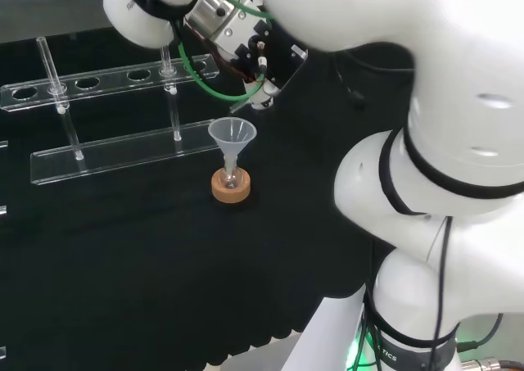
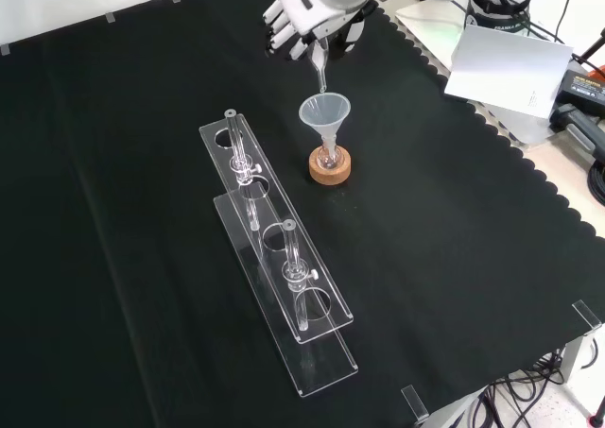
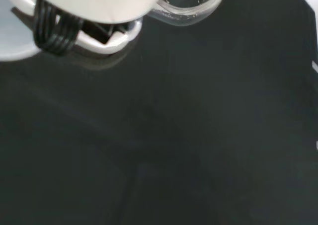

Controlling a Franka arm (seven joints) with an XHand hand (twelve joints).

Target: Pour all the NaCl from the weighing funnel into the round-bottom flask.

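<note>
A small round-bottom flask [image 1: 232, 176] [image 2: 329, 155] sits in a cork ring [image 1: 232, 187] [image 2: 331, 170] with a clear funnel [image 1: 232, 133] [image 2: 325, 113] standing in its neck. In the front view the hand [image 2: 317, 10] hovers just above that funnel, fingers curled round a clear weighing funnel [image 2: 319, 67] whose thin spout points down at the funnel's mouth. In the head view the hand [image 1: 246, 47] is up and to the right of the funnel. The wrist view shows the weighing funnel's clear bowl [image 3: 186, 4] close by, with a few pale specks in it.
One clear two-tier rack with upright tubes [image 1: 49, 64] [image 2: 248, 163] stands to the left of the flask in both views. The cloth's scalloped edge [image 2: 529, 163] runs to the right in the front view, with a white sheet [image 2: 506, 64] beyond it.
</note>
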